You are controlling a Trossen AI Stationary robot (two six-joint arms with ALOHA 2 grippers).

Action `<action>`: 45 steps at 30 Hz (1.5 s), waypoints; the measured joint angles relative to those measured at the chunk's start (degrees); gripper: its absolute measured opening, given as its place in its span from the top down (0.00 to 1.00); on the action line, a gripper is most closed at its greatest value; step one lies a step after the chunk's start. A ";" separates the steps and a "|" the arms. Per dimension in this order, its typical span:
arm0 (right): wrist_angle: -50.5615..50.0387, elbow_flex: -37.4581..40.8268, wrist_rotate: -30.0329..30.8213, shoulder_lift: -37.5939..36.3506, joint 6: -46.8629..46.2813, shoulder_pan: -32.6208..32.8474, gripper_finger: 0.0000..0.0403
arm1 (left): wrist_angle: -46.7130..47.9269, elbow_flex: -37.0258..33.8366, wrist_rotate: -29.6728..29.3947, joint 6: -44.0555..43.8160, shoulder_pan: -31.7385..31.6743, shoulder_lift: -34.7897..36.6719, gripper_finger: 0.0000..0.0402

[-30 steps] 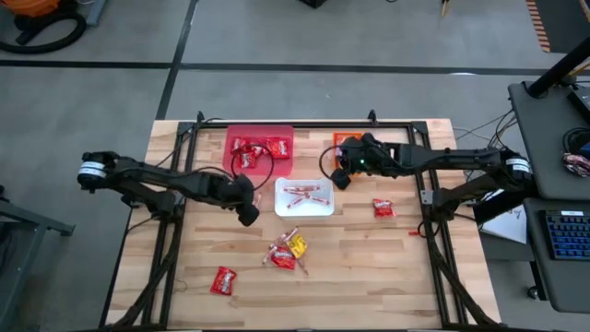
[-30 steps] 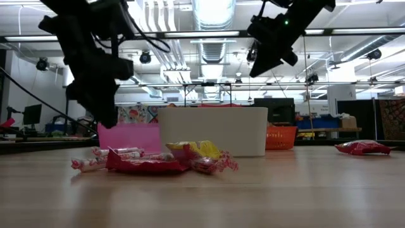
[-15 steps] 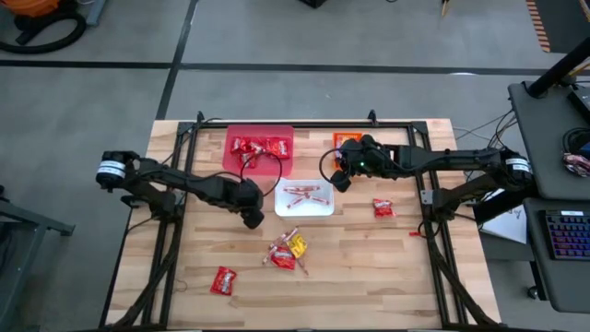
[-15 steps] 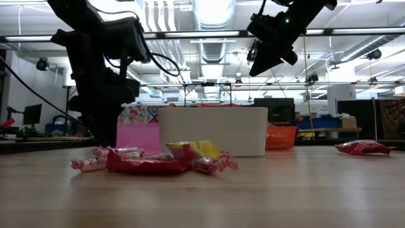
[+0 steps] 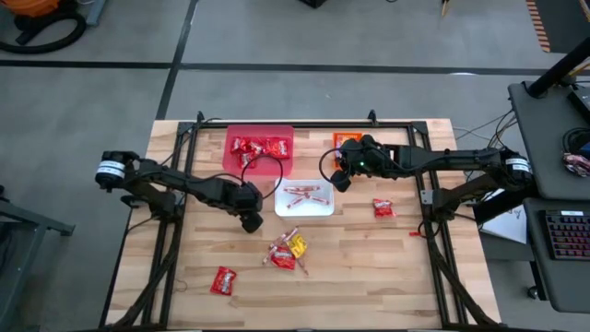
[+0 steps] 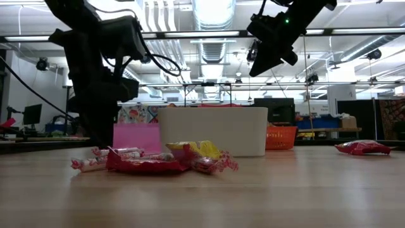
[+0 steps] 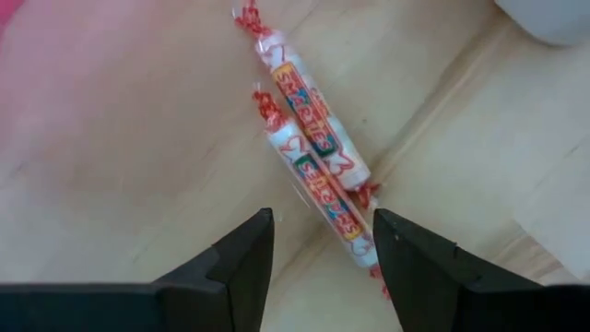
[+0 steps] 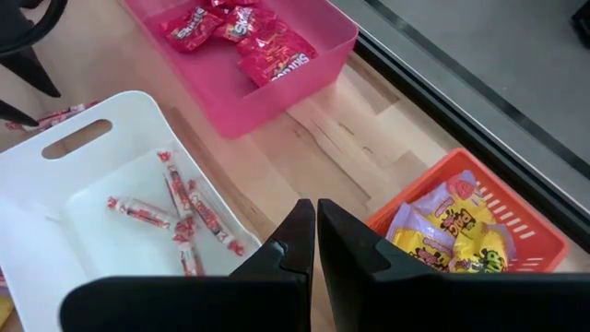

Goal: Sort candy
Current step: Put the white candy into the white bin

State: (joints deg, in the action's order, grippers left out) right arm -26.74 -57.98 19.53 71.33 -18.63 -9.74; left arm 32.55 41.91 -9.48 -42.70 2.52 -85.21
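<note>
Two red-and-white candy sticks (image 7: 313, 152) lie side by side on the bare wood just left of the white bin (image 5: 304, 208). My left gripper (image 7: 323, 226) (image 5: 249, 221) points down over them, open, one finger on either side of the nearer stick's end and touching nothing. My right gripper (image 8: 315, 219) (image 5: 339, 175) is shut and empty, high between the white bin and the orange bin (image 5: 346, 140). More candy lies in a small pile (image 5: 286, 251) on the table.
The pink bin (image 5: 260, 138) holds red packets, the white bin holds sticks (image 8: 184, 217), and the orange bin holds yellow packets (image 8: 456, 226). Single red packets lie at the near left (image 5: 224, 279) and at the right (image 5: 383, 208). A black frame (image 5: 175, 231) edges the table.
My left gripper has come down toward the table beside the white bin's left end, shifting slightly toward the table's near edge. The candy and the right arm have stayed where they were.
</note>
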 joint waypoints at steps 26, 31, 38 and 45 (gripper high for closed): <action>-0.02 0.11 -0.02 0.00 -0.26 0.00 0.97 | -2.36 -1.50 1.48 1.09 0.31 -1.97 0.79; -0.02 0.11 -0.02 0.00 -0.26 0.02 0.97 | 0.35 -0.89 1.49 1.53 0.28 -0.32 0.92; -0.04 0.11 -0.02 0.00 -0.21 0.02 0.97 | 7.28 3.28 1.19 3.35 0.33 0.68 0.97; -0.07 0.11 -0.04 0.00 0.16 0.43 0.97 | 3.78 12.56 -3.02 15.94 0.46 0.94 0.98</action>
State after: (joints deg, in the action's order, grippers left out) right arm -26.81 -57.87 19.49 71.33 -18.48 -9.31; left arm 36.33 54.47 -12.50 -26.76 2.98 -84.27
